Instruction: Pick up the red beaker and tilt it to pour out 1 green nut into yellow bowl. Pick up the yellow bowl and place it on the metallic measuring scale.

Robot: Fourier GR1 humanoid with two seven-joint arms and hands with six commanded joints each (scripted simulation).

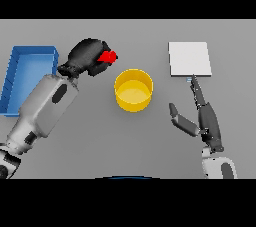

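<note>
While the left hand [89, 56] was curled round the red beaker [108, 57], holding it above the table [75, 156] just up and to the left of the yellow bowl [133, 90], only a small red part of the beaker showed past the dark fingers, and whether a nut lay in the bowl could not be told. The right hand [200, 116] rested with straight fingers, holding nothing, to the right of the bowl and in front of the metallic measuring scale [189, 59], fingertips reaching the scale's near edge. A blue tray [27, 61] sat at the far left, beside the left arm.
</note>
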